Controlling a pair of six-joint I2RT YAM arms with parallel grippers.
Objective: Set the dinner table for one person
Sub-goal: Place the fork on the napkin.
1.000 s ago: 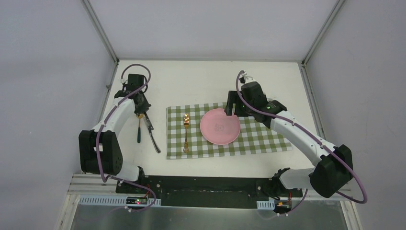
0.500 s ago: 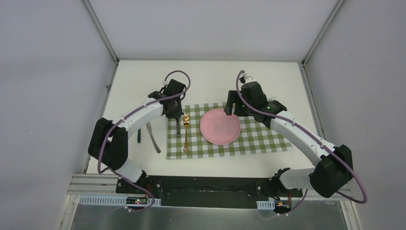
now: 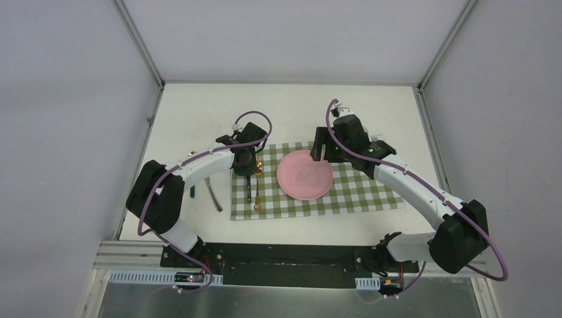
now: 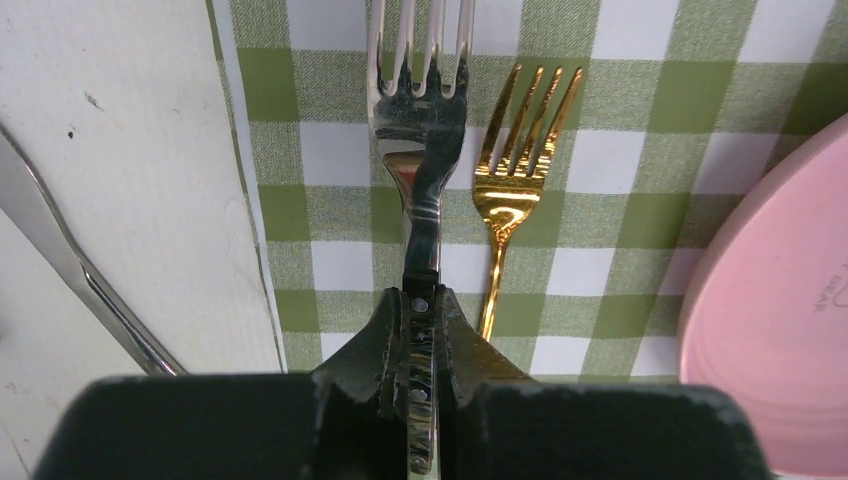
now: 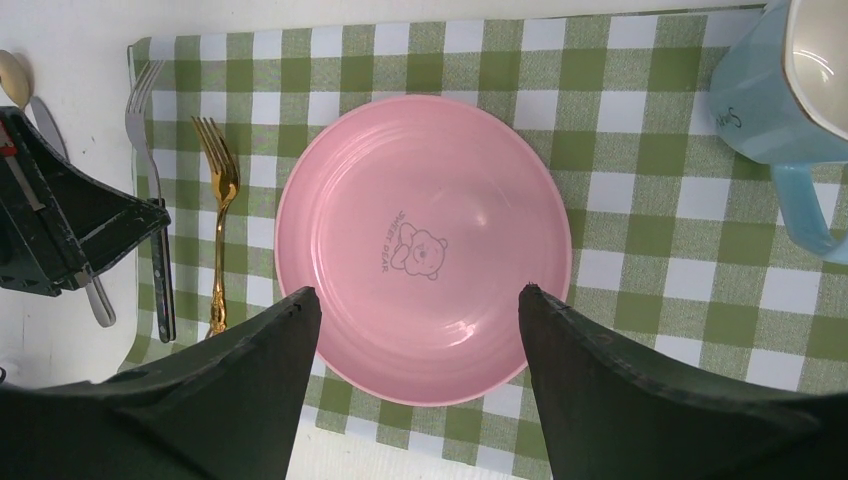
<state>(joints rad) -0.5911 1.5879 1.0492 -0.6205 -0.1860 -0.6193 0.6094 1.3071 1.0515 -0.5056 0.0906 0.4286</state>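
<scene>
From above, we see that the left arm has swung in from the bare table since 1 second ago. The left gripper now hangs over the left edge of the green-and-white checked cloth, clamped on a silver fork. The fork sits just left of the gold fork. The right gripper has not moved and stays at the far rim of the pink plate. The white dinner table lies under everything, edged by aluminium rails and closed in by pale grey walls. 1 silver utensil remains on the bare top.

At the left wrist, the jaws pinch the fork's neck and its 4 tines point away over the cloth.

At the right wrist, the fingers stand wide above the plate, with nothing between them. The plate bears a bear drawing and 2 small words we cannot read surely. A blue mug stands on the cloth, its lettering cut off.
</scene>
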